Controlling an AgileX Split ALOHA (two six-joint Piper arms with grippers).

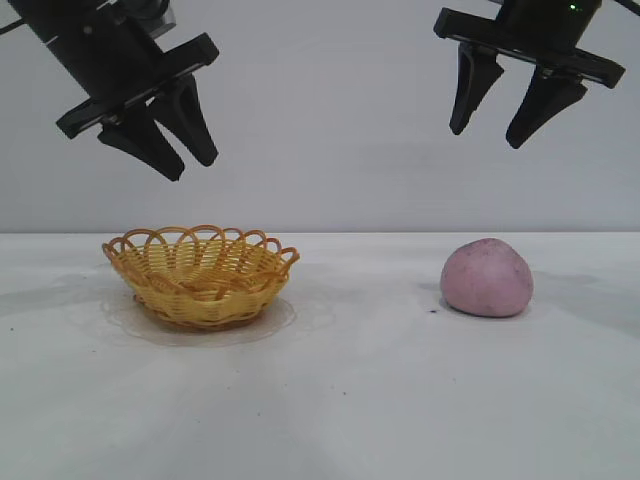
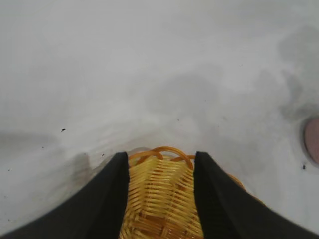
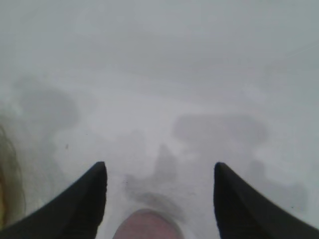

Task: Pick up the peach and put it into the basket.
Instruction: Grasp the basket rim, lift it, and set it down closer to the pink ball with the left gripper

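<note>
The pinkish-mauve peach (image 1: 487, 278) lies on the white table at the right. The yellow woven basket (image 1: 201, 273) with its orange looped rim stands at the left, with nothing in it. My right gripper (image 1: 487, 134) hangs open high above the peach; in the right wrist view the peach (image 3: 147, 225) shows low between its black fingers (image 3: 87, 199). High over the basket, my left gripper (image 1: 193, 168) is open and holds nothing; in the left wrist view the basket (image 2: 162, 199) fills the gap between its fingers (image 2: 107, 199), and the peach (image 2: 312, 141) shows at the picture's edge.
The white table (image 1: 340, 400) runs wide between the basket and the peach and in front of both. A plain grey wall (image 1: 330, 120) stands behind.
</note>
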